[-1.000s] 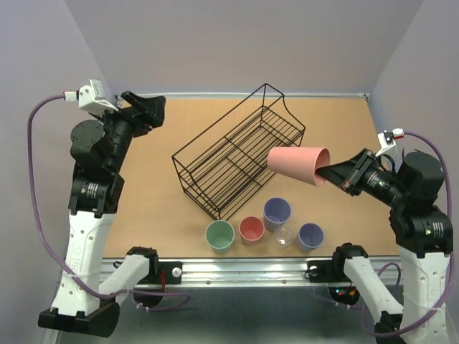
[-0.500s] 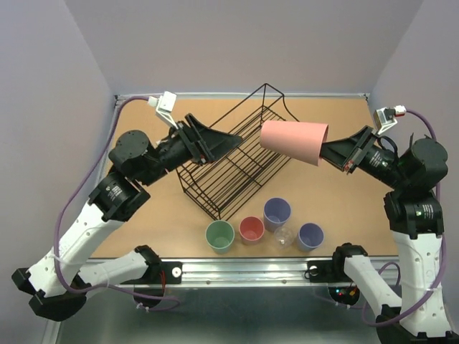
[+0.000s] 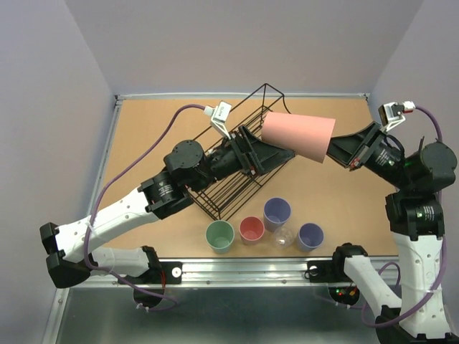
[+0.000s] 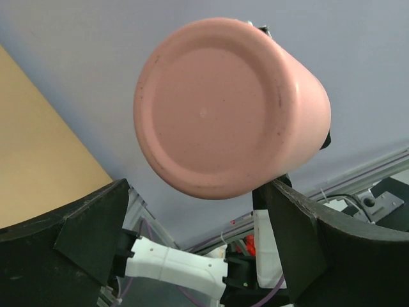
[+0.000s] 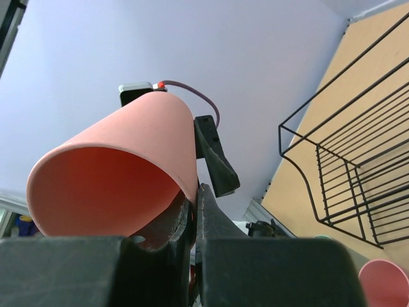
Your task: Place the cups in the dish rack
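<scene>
My right gripper point(image 3: 331, 147) is shut on the rim of the large pink cup point(image 3: 297, 138) and holds it on its side in the air above the right end of the black wire dish rack point(image 3: 237, 192). The right wrist view shows the fingertips point(image 5: 195, 204) pinching the cup wall point(image 5: 115, 173). My left gripper point(image 3: 278, 154) is open and reaches across the rack, its tips by the cup's base. In the left wrist view the cup's base point(image 4: 217, 109) sits just ahead of the two spread fingers point(image 4: 77, 236), apart from them.
Near the front edge stand a green cup point(image 3: 220, 236), a small pink cup point(image 3: 252, 229), a lavender cup point(image 3: 277, 213), a tiny clear cup point(image 3: 284, 236) and a small lavender cup point(image 3: 310, 235). The rack point(image 5: 345, 166) lies diagonally at mid table.
My left arm has swung from the far left corner across the rack to the pink cup's base. My right arm has lifted the cup up and back over the rack's right end.
</scene>
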`<state>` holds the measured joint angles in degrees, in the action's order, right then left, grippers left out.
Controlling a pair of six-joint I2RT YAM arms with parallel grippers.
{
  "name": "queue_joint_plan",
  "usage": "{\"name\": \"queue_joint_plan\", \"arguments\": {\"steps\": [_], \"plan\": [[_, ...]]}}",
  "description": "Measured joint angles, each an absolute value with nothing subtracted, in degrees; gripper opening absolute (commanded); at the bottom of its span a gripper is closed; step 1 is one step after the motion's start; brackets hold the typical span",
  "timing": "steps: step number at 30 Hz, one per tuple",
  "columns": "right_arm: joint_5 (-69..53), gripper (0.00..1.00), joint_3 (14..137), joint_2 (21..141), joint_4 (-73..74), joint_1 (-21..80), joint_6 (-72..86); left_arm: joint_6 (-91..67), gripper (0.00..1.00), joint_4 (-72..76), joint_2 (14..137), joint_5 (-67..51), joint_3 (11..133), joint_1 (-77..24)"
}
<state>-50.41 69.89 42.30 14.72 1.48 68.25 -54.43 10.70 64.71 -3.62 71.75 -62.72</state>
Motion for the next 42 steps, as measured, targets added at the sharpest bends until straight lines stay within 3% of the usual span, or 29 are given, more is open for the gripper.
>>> {"name": "queue_joint_plan", "arguments": {"steps": [17,30,31,33,34,35,36,37,38,41,42], "plan": [[-53.84,0.00,68.40,39.83,11.46,1.19,70.50,-54.35,0.99,24.25,59.81,0.95,69.25,-63.29],[-54.43,0.00,68.40,40.88,11.66,1.19,68.60,-54.46,0.98,26.30,65.54,-1.63,70.26,-63.42],[-54.33,0.01,68.40,40.93,11.70,1.19,68.55,-54.52,0.94,26.35,65.60,-1.83,70.26,-63.44],[-53.93,0.00,68.40,41.04,11.70,1.19,68.55,-54.52,0.77,26.46,65.58,-2.37,70.26,-63.44],[-53.78,0.00,68.40,41.12,11.73,1.19,68.55,-54.63,0.55,26.61,65.52,-2.59,70.26,-63.46],[-53.74,0.00,68.40,41.23,11.73,1.19,68.55,-54.78,0.39,26.79,65.52,-2.68,70.26,-63.53],[-53.69,0.00,68.40,41.32,11.75,1.19,68.51,-55.33,0.13,27.46,65.45,-2.94,70.26,-63.57],[-53.74,0.00,68.40,41.36,11.57,1.19,68.49,-55.46,0.04,27.55,65.36,-2.94,70.26,-63.64],[-53.78,0.01,68.40,41.34,11.49,1.21,68.49,-55.61,0.00,27.57,65.21,-2.98,70.26,-63.66],[-53.74,0.02,68.27,41.01,11.38,1.21,68.40,-55.55,0.00,27.29,65.04,-3.11,70.26,-63.68],[-53.74,0.11,67.72,40.77,11.20,1.21,68.40,-55.44,0.00,27.00,64.95,-3.03,70.26,-63.68]]}}
